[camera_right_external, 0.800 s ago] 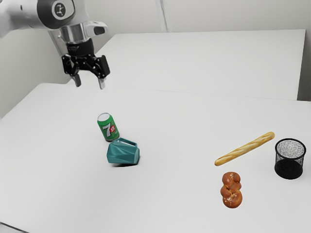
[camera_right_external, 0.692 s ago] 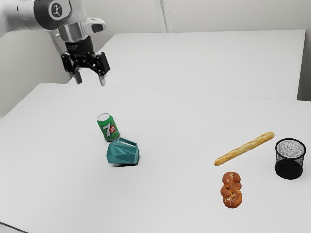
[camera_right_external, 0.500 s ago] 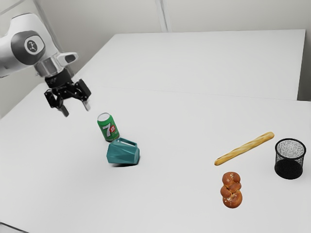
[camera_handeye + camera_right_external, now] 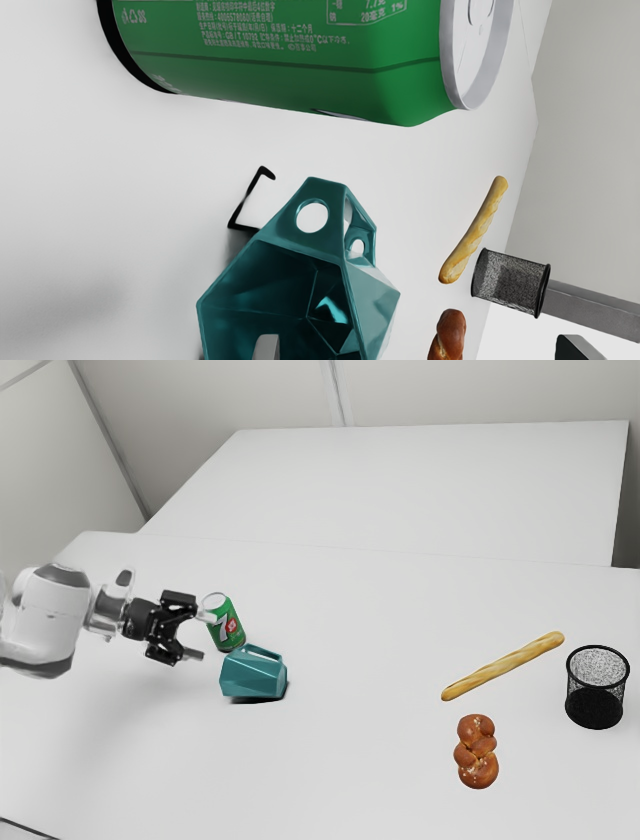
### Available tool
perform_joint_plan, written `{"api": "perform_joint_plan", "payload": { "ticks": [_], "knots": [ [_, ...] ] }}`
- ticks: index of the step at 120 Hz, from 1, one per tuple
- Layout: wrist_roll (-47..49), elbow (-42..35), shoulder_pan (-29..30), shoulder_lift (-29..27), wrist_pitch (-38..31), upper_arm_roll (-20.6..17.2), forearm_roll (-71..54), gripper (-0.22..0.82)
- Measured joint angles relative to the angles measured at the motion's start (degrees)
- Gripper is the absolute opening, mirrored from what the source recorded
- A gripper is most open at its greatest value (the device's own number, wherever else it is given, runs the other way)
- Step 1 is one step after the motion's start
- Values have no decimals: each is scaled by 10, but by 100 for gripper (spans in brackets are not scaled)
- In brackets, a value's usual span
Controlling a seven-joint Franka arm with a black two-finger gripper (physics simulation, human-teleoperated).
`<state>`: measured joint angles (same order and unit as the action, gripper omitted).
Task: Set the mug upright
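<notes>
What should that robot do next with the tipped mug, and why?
Probably ease its open end effector slowly toward the teal mug, steering clear of the 7UP can. The mug lies on its side, mouth facing the end effector, with nothing gripped yet, and the can stands close beside it.

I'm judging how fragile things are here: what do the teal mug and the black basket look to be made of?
The teal mug: glossy and opaque, probably glazed ceramic, though hard plastic is possible; its facets carry bright glints inside.
The black basket: probably wire mesh of metal, dark-painted; its wall is a fine, partly see-through grid between solid rims.
</notes>
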<state>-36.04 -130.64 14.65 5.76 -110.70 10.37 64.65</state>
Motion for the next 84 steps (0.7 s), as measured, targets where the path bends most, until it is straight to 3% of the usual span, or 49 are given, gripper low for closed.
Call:
{"api": "perform_joint_plan", "payload": {
  "ticks": [56, 67, 84],
  "knots": [
    [-234, -27, -27, 45, 1, -2, 102, 60],
    [-262, -34, -29, 46, 1, -3, 113, 51],
    [-299, -39, -32, 46, 1, -7, 128, 24]
  ]
}}
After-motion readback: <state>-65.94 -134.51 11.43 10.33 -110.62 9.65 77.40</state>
